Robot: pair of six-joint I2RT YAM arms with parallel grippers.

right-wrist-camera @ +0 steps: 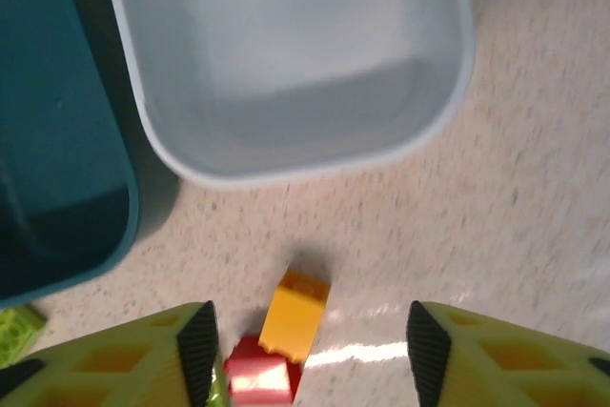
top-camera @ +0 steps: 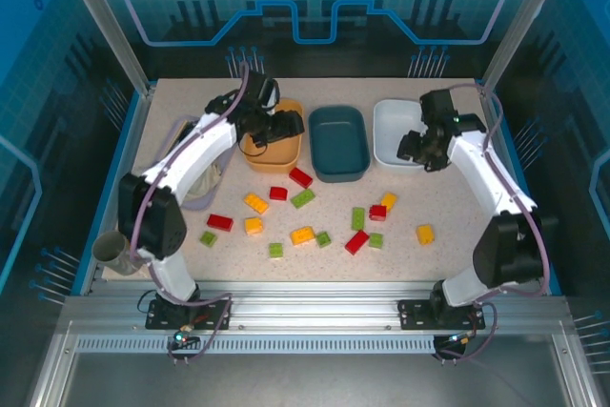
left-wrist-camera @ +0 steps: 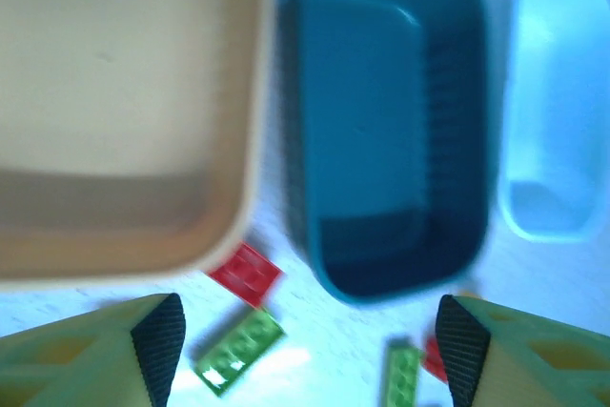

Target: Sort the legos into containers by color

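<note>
Evidently the orange tub (top-camera: 274, 155), teal tub (top-camera: 339, 143) and white tub (top-camera: 391, 126) lie bare, legos (top-camera: 303, 234) at six o'clock; left jaws, right jaws gape wide.

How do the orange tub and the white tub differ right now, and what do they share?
The orange tub sits at the left end of the row, the white tub at the right end, the teal tub between them. The left gripper, open, hovers by the orange tub; the right gripper, open, by the white tub's near edge. Shared: shallow rounded-rectangular shape, like size, and no brick in what shows of either.
</note>
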